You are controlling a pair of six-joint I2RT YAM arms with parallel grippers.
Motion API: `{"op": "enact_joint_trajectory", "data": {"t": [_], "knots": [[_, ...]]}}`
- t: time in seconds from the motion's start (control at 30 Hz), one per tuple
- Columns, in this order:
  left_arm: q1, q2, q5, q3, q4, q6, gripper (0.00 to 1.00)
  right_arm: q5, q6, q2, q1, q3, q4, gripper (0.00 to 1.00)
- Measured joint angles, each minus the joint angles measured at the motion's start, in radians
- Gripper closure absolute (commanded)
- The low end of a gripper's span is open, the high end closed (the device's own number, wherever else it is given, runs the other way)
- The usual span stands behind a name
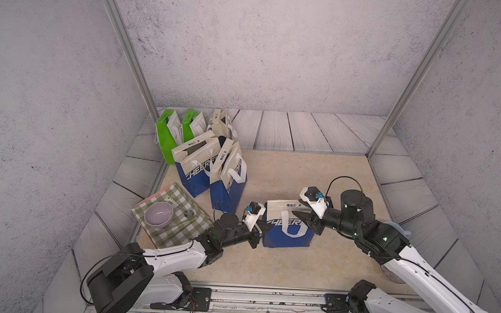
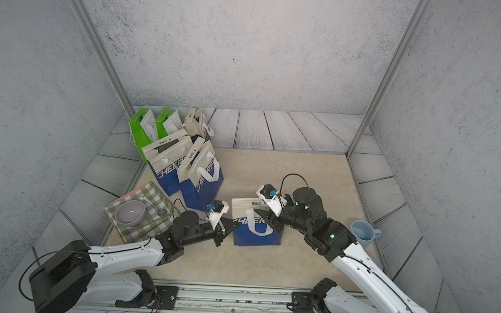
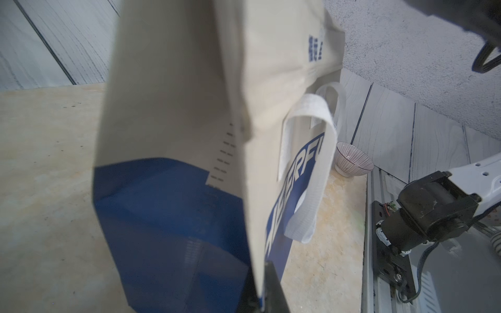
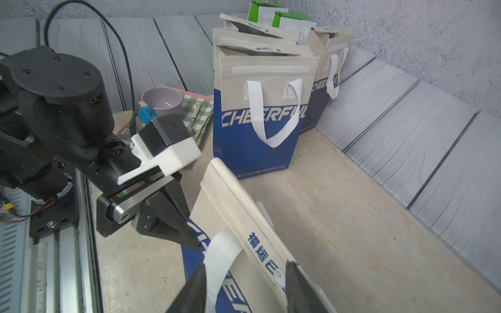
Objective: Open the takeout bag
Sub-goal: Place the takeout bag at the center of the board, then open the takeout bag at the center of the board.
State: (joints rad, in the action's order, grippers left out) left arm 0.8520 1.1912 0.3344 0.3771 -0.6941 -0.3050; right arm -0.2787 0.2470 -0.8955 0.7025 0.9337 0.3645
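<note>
Takeout bag [image 1: 287, 224]: a blue-and-beige fabric carrier standing on its base near the middle of the counter [image 1: 296, 265], between the two hands. Its mouth is folded shut under the top flap [image 4: 260, 249].
Left hand [image 1: 266, 227]: jaws fully together on the bag's side seam, at the end facing the counter's left edge. The left wrist view shows the seam running in between the fingers.
Right hand [image 4: 245, 268]: jaws about half apart, straddling the white handle [image 4: 219, 260] and the flap at the bag's other end. Nothing is clamped yet.
Handling (judged): light, soft non-woven cloth, not fragile. The walls will likely buckle rather than resist a push. An unanchored bag would probably slide or tip on the smooth counter.
Where to take hold (judged): pinch the flap's free edge beside the handle and peel it upward. Pulling the handle loop alone would probably lift the whole bag rather than open it. The seam grip serves as the anchor.
Surroundings: other bags [image 1: 210, 172] stand toward the far left corner. A checked cloth [image 1: 178, 227] carrying a bowl [image 1: 158, 214] lies at the left edge.
</note>
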Motion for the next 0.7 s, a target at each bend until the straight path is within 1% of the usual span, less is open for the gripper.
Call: {"op": "enact_joint_trajectory", "data": {"t": [0.2,0.3,0.47,0.7], "knots": [[0.032,-0.137,-0.124,-0.001,0.096,-0.013,1.00,0.004,0.107,-0.035,0.070,-0.028,-0.136,0.54],[0.037,-0.190,-0.167,-0.001,0.139,-0.009,1.00,0.023,0.160,-0.081,0.101,-0.027,-0.183,0.54],[0.037,-0.201,-0.208,-0.001,0.185,-0.011,1.00,0.072,0.237,-0.159,0.137,-0.029,-0.268,0.56],[0.039,-0.201,-0.218,0.007,0.237,-0.028,1.00,0.186,0.351,-0.223,0.211,-0.050,-0.402,0.58]]}}
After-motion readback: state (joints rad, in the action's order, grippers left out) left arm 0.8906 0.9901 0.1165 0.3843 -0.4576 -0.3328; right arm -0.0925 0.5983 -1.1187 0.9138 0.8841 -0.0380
